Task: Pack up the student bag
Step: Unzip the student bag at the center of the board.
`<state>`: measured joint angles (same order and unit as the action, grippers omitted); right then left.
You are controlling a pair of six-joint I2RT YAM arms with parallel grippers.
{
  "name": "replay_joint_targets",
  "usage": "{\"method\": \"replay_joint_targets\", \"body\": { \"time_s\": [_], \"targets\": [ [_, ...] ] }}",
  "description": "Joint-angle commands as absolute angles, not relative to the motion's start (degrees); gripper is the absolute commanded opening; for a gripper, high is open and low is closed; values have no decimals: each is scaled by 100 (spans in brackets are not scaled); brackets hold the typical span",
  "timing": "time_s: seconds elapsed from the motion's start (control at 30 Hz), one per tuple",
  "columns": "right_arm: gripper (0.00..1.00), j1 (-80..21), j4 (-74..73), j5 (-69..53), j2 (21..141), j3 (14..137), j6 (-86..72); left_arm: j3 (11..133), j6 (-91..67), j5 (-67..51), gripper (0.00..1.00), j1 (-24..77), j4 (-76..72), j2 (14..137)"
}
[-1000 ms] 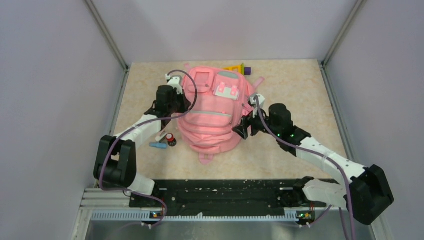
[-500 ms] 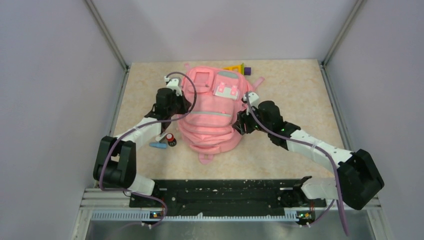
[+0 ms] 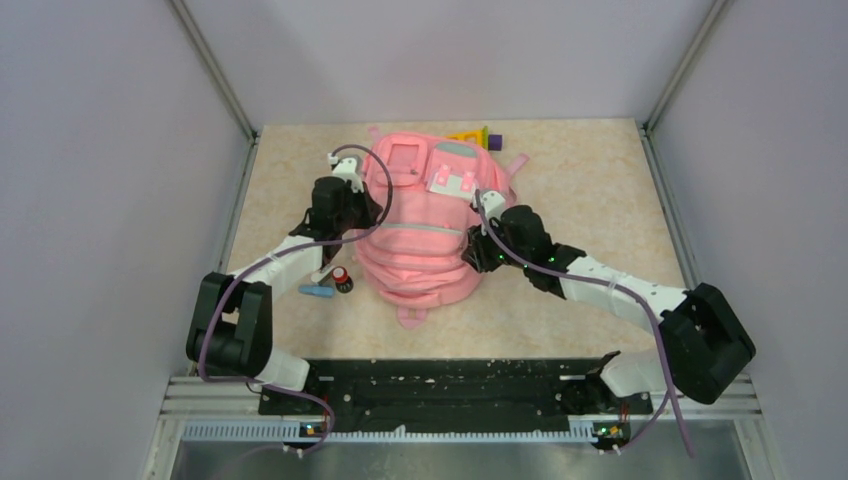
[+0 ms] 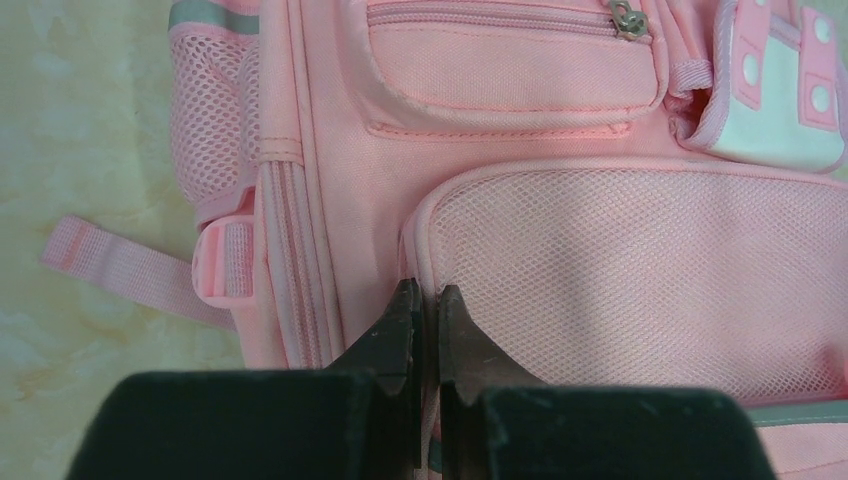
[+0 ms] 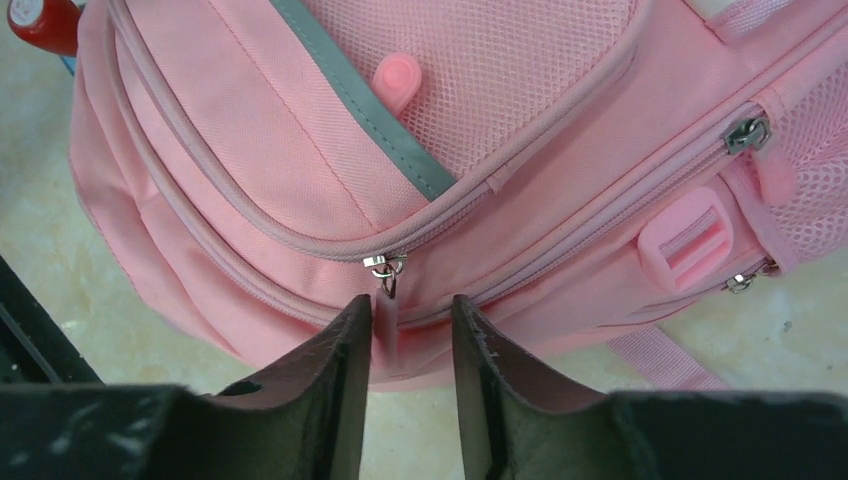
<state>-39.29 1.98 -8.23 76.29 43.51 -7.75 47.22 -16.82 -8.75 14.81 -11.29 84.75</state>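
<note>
Two arms flank the bag [image 3: 420, 235], lying mid-bench toward the far edge; your left gripper [image 4: 427, 300] stays pinched narrow on its seam. Your right gripper [image 5: 408, 310] has slid in, jaws slightly apart astride a zip pull [image 5: 385, 280], so unzipping looks next.

The pink student bag [image 3: 420, 240] lies on the surface [image 3: 590, 170]; the left hand [image 3: 368, 212] meets its left side, the right hand [image 3: 472, 256] its right.

Left claw [image 4: 428, 292] pinched together, right claw [image 5: 410, 306] parted
</note>
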Motion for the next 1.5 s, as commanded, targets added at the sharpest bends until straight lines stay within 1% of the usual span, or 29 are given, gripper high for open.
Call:
{"method": "replay_joint_targets", "body": {
  "time_s": [0.0,0.1,0.17,0.33,0.6,0.77,0.8,0.93,1.03,1.13,1.27,1.47],
  "targets": [
    [27,-4215,353,-764,7760,4676,-880,4556,-1833,-986,0,1528,-1123,8453],
    [9,-4294,277,-631,7761,4668,-999,4510,-1939,-925,0,1528,-1140,8407],
    [0,-4321,203,-572,7749,4651,-1079,4402,-2134,-813,0,1544,-1232,8296],
    [0,-4495,-105,-444,7632,4623,-1240,4149,-2601,-453,0,1562,-1431,8002],
    [0,-5242,-257,109,7702,4821,-1614,4015,-2940,-62,0,1786,-1592,7824],
    [0,-5545,248,345,8348,5138,-1849,3931,-3146,-53,0,1914,-1761,7743],
    [0,-5568,333,331,8502,5251,-1880,3923,-3165,120,0,1965,-1772,7716],
    [0,-5574,304,617,8952,5719,-1935,3770,-3365,202,0,2202,-1830,7493],
    [0,-5572,177,939,9067,5857,-1863,3589,-3532,373,0,2629,-1876,7228],
    [0,-5568,71,1158,8997,5842,-1806,3527,-3650,667,0,3070,-1838,7048],
    [0,-5500,18,1283,8652,5592,-1759,3319,-4056,771,0,3483,-2086,6951],
    [0,-5379,-475,1254,7948,5250,-1554,3260,-4540,1085,0,4125,-2694,7278]
  ]
}}
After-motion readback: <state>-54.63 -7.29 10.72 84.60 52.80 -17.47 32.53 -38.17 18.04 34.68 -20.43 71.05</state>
